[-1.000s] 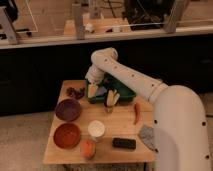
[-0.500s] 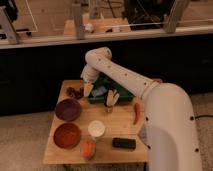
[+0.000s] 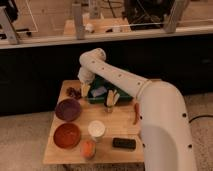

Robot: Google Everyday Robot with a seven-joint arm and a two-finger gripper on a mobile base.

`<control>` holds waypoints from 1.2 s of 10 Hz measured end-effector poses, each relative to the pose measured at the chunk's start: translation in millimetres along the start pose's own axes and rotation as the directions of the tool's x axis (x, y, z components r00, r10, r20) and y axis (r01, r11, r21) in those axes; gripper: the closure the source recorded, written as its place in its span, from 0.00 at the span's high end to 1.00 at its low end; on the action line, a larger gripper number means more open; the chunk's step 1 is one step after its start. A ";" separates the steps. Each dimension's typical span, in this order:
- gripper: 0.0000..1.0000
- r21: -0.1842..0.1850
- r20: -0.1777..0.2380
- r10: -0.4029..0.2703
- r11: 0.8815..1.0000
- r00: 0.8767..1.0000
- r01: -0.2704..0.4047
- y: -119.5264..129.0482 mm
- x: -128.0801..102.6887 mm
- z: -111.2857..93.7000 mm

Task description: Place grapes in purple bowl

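Grapes (image 3: pixel 74 92) round, dark; parted claw (image 3: pixel 85 90) seemingly beside.

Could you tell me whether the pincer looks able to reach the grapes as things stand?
Probably yes: the open pincer hangs close beside the small dark red-purple bunch of grapes, with nothing between them.

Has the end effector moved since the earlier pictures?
Yes. The end effector shifted left over the table, closer to the grapes.
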 end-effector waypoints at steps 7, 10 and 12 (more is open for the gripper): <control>0.80 0.004 -0.029 -0.258 0.966 0.966 0.258 -5.3 -23.9 26.9; 0.80 -0.019 -0.062 -0.308 0.951 0.949 0.308 -4.1 -22.8 39.4; 0.80 -0.042 -0.081 -0.302 0.953 0.950 0.299 -2.4 -21.4 48.0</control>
